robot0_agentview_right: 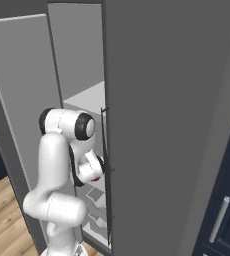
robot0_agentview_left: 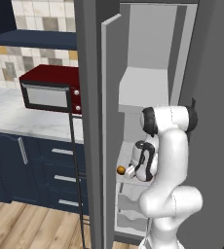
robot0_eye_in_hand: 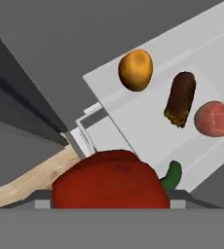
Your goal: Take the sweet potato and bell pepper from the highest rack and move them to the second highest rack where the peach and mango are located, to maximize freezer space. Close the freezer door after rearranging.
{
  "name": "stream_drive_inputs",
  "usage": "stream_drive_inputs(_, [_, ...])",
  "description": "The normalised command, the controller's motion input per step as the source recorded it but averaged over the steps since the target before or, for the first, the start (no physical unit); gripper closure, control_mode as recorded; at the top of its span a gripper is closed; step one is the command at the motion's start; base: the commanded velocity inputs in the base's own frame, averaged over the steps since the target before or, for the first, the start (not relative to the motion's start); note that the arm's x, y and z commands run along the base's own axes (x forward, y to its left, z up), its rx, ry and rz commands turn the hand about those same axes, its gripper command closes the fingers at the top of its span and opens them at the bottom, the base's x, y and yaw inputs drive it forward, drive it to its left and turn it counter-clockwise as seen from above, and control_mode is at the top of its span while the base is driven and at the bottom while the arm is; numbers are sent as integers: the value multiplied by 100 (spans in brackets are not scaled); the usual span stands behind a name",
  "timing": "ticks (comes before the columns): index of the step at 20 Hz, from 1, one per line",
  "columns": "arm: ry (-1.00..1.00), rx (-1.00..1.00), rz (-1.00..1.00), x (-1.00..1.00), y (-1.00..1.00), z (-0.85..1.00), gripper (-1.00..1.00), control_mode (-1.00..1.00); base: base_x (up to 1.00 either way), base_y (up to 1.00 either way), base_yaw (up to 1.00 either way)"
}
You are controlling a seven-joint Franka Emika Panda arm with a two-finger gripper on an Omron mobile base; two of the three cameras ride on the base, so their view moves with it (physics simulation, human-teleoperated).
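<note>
item: bell pepper (robot0_eye_in_hand: 111, 179), glossy red, green stem, close against the hand camera between the fingers, which look closed on its sides, half open. second highest rack (robot0_eye_in_hand: 148, 121): white slab carrying mango (robot0_eye_in_hand: 135, 70), sweet potato (robot0_eye_in_hand: 180, 99) beside it, peach (robot0_eye_in_hand: 214, 118) just beyond. freezer door (robot0_agentview_left: 113, 121) open.

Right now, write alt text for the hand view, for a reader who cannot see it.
A red bell pepper with a green stem looms close at the bottom of the hand view, above a white shelf. On the shelf lie an orange mango, a dark brown sweet potato and a pinkish peach, all apart from one another.
</note>
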Motion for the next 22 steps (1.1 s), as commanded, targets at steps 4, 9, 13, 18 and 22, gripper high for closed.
stream_drive_inputs(4, [0, 0, 0, 64, -1, -44, 100, -100, 0, 0, 0])
stream_drive_inputs(9, [2, 0, 0, 67, -1, -42, 100, -100, 0, 0, 0])
stream_drive_inputs(13, [5, 0, 0, 63, -7, -45, 100, -100, 0, 0, 0])
stream_drive_inputs(18, [1, 0, 0, 63, -24, -28, 100, -100, 0, 0, 0])
stream_drive_inputs(22, [4, 0, 0, 57, -41, -14, 100, -100, 0, 0, 0])
